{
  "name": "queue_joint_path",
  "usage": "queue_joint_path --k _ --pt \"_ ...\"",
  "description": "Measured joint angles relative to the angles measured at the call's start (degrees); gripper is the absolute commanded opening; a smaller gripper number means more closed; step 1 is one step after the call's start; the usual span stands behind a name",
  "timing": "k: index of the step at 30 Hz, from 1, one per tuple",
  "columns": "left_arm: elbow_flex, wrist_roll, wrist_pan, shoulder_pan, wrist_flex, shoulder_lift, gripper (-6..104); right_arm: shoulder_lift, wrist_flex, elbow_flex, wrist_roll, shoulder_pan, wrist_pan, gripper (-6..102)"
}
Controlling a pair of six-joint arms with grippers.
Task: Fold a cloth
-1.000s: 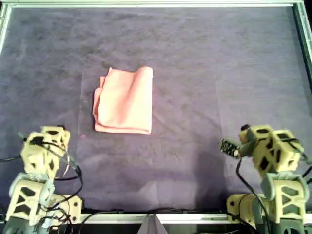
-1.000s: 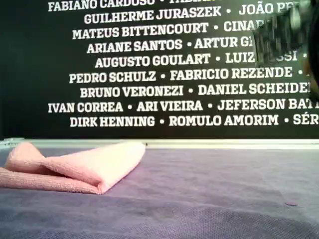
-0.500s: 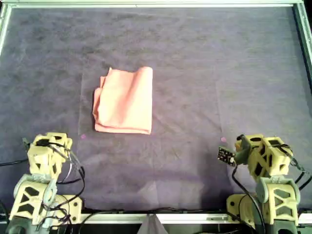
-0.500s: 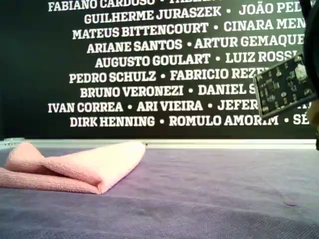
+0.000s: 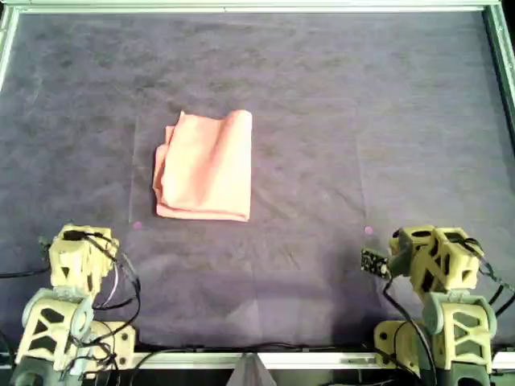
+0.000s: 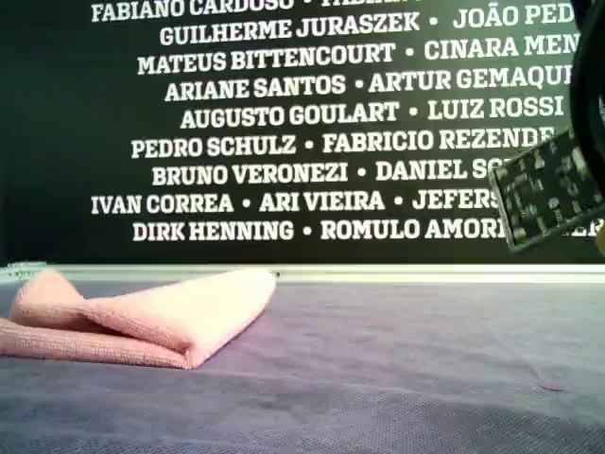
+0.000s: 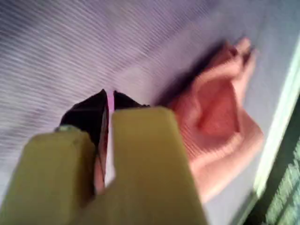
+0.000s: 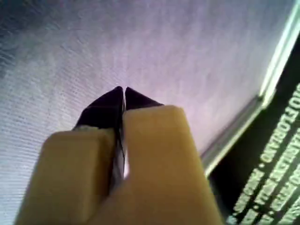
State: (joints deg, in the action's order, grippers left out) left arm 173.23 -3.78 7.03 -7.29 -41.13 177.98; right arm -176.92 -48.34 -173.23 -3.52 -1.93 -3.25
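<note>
The salmon-pink cloth point(image 5: 205, 166) lies folded into a rough rectangle on the dark purple mat point(image 5: 362, 104), left of centre in the overhead view. It also shows low at the exterior view's left point(image 6: 142, 317). My first gripper point(image 7: 108, 93) is shut and empty, with the cloth point(image 7: 220, 108) lying apart beyond it. Its arm point(image 5: 75, 259) is at the overhead view's lower left. My second gripper point(image 8: 124, 89) is shut and empty over bare mat. Its arm point(image 5: 434, 259) is at the lower right.
A metal frame point(image 5: 241, 6) borders the mat on the far side. A dark banner with white names point(image 6: 284, 123) stands behind it. A small circuit board point(image 6: 553, 189) on the second arm hangs at the exterior view's right. Two tiny pink marks point(image 5: 368, 231) dot the mat.
Both arms have drawn back toward the near edge of the table. The circuit board has dropped lower in the exterior view. The cloth has not moved.
</note>
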Motion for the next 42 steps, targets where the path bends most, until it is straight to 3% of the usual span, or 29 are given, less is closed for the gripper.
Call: queue_joint_path --k 3,7,42 --pt "0.0 0.0 -0.18 0.35 -3.69 0.0 1 0.0 0.0 0.0 -1.14 0.0 0.0 0" --pt "0.0 -0.18 -0.09 0.44 -5.01 -0.09 1 0.0 0.0 0.0 -1.32 0.0 0.0 0" --pt "0.0 -0.09 -0.35 0.53 -5.1 -0.09 1 0.0 0.0 0.0 -1.32 0.0 0.0 0"
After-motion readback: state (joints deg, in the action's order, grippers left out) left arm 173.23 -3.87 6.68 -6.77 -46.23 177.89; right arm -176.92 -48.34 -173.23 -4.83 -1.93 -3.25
